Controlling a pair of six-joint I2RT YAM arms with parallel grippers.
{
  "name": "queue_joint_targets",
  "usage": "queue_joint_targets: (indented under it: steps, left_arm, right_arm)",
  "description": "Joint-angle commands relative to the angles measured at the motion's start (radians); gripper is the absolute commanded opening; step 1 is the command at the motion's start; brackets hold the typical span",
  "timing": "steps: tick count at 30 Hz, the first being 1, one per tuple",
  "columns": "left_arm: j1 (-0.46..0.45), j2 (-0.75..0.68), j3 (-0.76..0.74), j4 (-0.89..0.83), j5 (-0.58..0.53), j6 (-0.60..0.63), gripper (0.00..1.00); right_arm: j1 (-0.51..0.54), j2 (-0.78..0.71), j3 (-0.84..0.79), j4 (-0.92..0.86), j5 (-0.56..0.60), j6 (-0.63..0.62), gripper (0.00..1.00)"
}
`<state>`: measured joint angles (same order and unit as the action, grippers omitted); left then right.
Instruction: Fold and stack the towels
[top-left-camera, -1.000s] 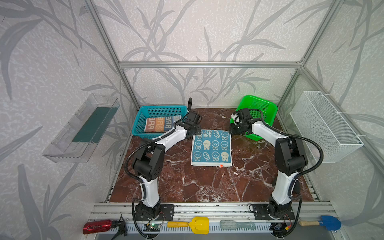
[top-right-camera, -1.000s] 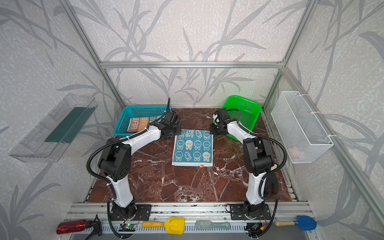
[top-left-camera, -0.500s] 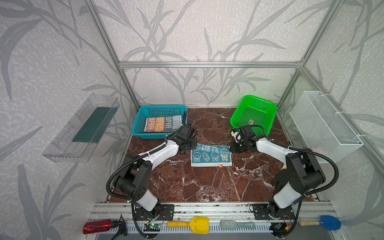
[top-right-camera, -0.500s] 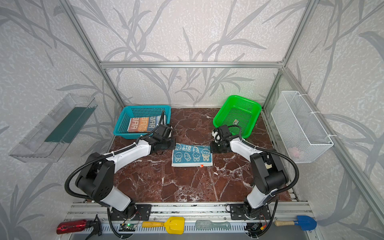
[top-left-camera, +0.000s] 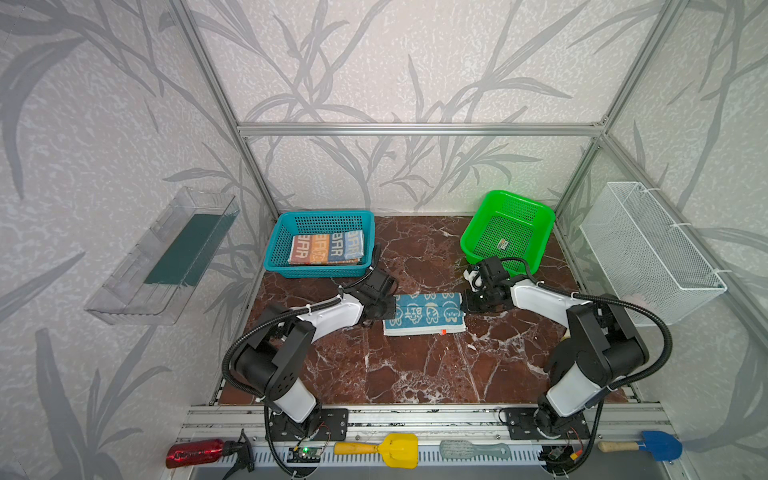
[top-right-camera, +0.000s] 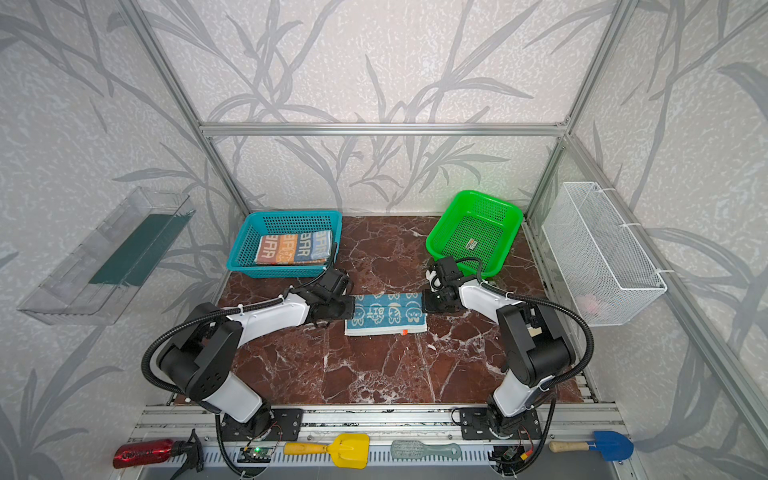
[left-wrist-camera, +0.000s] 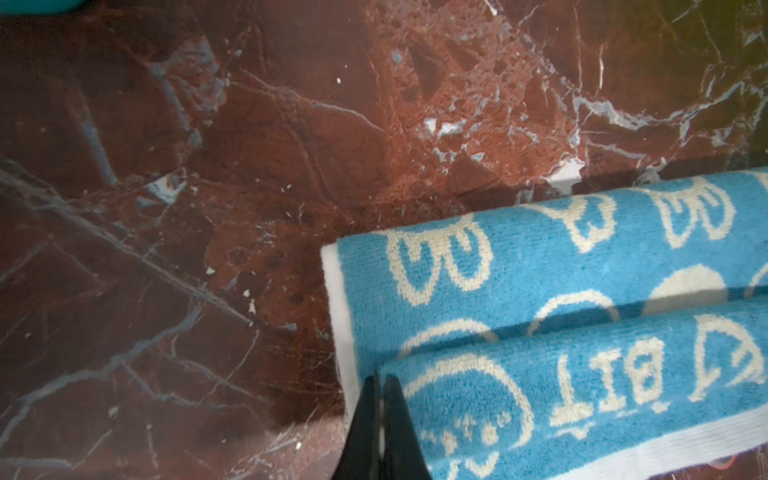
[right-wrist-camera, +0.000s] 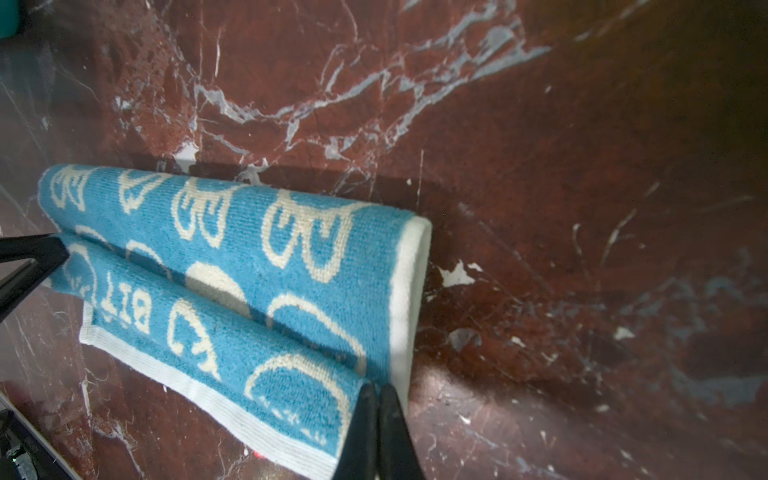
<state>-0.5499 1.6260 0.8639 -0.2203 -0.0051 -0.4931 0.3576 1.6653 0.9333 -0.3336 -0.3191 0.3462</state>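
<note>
The teal-blue towel (top-left-camera: 424, 316) (top-right-camera: 386, 314) with white bunnies lies mid-table as a folded band, its upper layer laid over toward the front. My left gripper (top-left-camera: 390, 309) (left-wrist-camera: 381, 378) is shut on that layer's left corner. My right gripper (top-left-camera: 465, 305) (right-wrist-camera: 377, 386) is shut on its right corner. In the wrist views the towel (left-wrist-camera: 561, 316) (right-wrist-camera: 249, 274) shows a rounded fold at the far side and a white hem in front. A folded striped towel (top-left-camera: 326, 248) (top-right-camera: 294, 248) with letters rests in the teal basket (top-left-camera: 324, 216).
A green basket (top-left-camera: 509, 199) holding only a small label stands at the back right. A white wire basket (top-left-camera: 648, 249) hangs on the right wall and a clear tray (top-left-camera: 166, 257) on the left wall. Tools lie along the front rail (top-left-camera: 415, 419).
Both grippers have come from the back of the table toward the front, drawing the towel's far edge over it. The flat square has become a narrow folded band.
</note>
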Motion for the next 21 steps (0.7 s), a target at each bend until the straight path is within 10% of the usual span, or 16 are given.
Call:
queue_joint_targets:
  steps: [1,21]
  left_arm:
    - [0.008,0.027,0.066,-0.035,-0.074,0.001,0.0]
    - [0.038,0.256,0.352,-0.171,-0.171,0.05,0.0]
  right_arm:
    - [-0.003,-0.039,0.039,-0.046,0.031,-0.012,0.0]
    - [-0.015,0.289,0.29,-0.034,0.01,0.02,0.0]
